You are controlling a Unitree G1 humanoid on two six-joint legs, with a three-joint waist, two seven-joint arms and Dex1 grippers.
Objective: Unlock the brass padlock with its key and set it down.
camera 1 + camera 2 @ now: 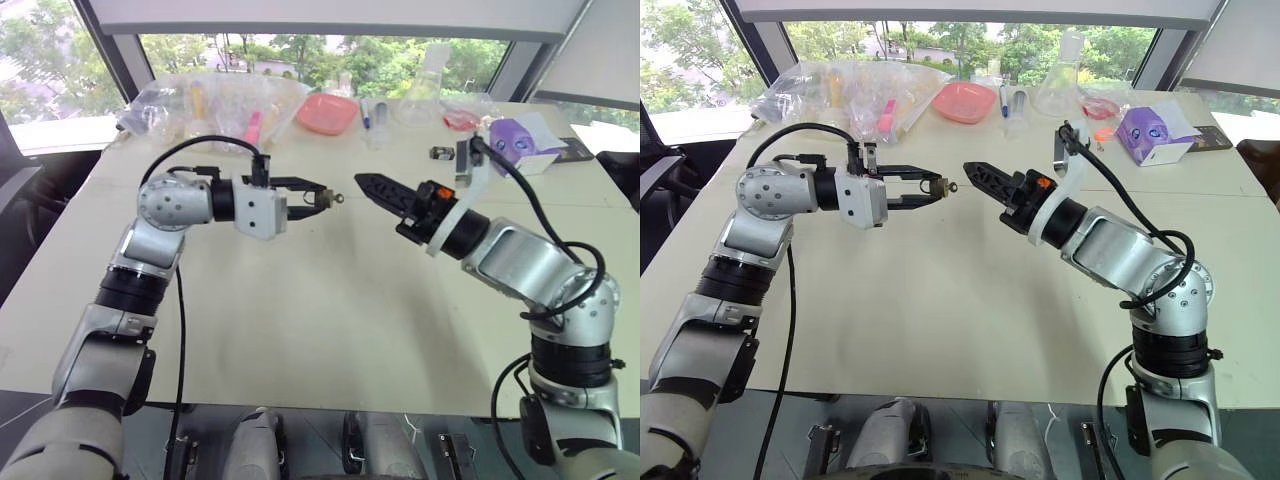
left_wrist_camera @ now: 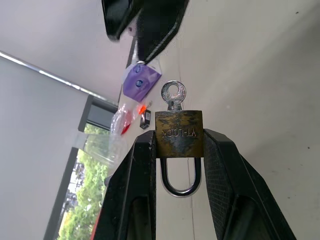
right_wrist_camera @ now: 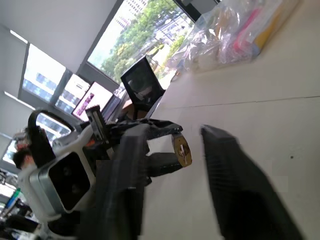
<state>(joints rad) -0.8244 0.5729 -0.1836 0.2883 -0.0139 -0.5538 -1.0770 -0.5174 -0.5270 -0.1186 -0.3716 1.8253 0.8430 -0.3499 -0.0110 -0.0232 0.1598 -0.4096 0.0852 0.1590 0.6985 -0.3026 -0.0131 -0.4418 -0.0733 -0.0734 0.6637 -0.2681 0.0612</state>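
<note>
- Held the brass padlock (image 2: 178, 133) pinched by its body between the pressed-together fingers of the left gripper (image 1: 318, 198), raised well above the table (image 1: 300, 330)
- Shackle turned back toward the left wrist and seemingly seated in the body, so judged not yet unlocked
- Sat the key (image 2: 173, 95) in the padlock's keyhole, its round bow sticking out of the padlock's far face, toward the right gripper
- Hovered the right gripper (image 1: 368, 185) just beside the padlock, apart from the key, holding nothing; looked spread in the right wrist view with the padlock framed between the two fingers, though cannot tell for sure how wide
- Step in hand, as judged: key inserted, turn still to be made
- Next move would call for closing the right fingers flat on the small bow, then rolling that wrist while the left grip stays firm; a slip off so tiny a bow seemed the risk
- Counted: one padlock, one key, two grippers
</note>
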